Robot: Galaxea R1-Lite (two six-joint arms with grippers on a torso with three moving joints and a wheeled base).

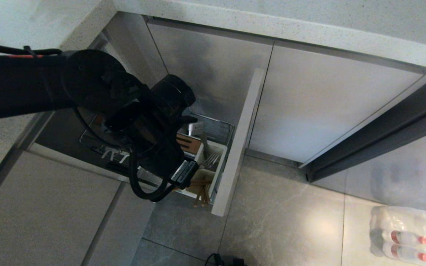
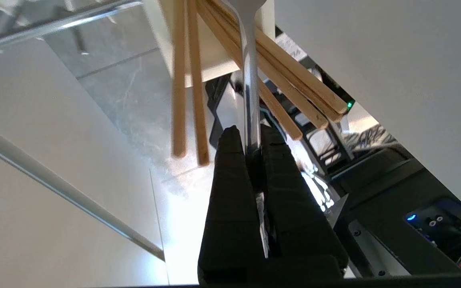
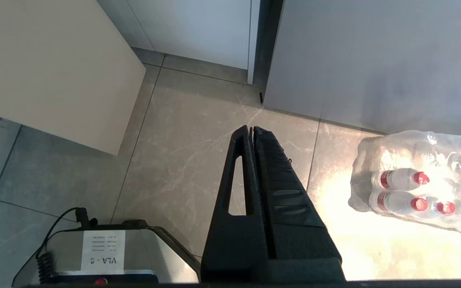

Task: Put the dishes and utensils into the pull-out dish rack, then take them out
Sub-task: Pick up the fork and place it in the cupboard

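My left gripper (image 2: 250, 134) is shut on the handle of the silver fork (image 2: 250, 80). The fork's head reaches up toward the white utensil caddy (image 2: 210, 60). Several wooden chopsticks (image 2: 190, 80) stick out of that caddy on both sides of the fork. In the head view my left arm hangs over the pull-out dish rack (image 1: 213, 122) and hides its own fingers. Beside the arm I see the caddy (image 1: 216, 147), the fork's tines (image 1: 210, 159) and the chopstick ends (image 1: 202, 197). The dishes are out of view. My right gripper (image 3: 252, 129) is shut and empty above the floor.
The rack's pale front panel (image 1: 240, 140) juts out over the tiled floor. A stone countertop (image 1: 272, 26) runs above the cabinet doors. A shrink-wrapped pack of water bottles (image 1: 409, 236) (image 3: 414, 192) lies on the floor to the right. The robot's base (image 3: 106, 256) is below the right arm.
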